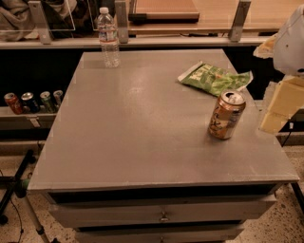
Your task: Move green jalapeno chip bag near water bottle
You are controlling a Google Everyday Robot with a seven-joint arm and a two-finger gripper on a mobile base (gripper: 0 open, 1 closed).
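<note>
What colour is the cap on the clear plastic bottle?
White cap, in the camera view. The pale gripper hangs at the grey table's right edge.

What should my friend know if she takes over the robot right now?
The tool hangs off the right edge of the table, beside the orange-brown drink can, touching nothing.
The green jalapeno chip bag lies flat at back right, behind the can.
The water bottle stands upright at back left, apart from the bag.
Done: nothing yet.
Left: grasp the bag, carry it across, set it by the bottle.
</note>
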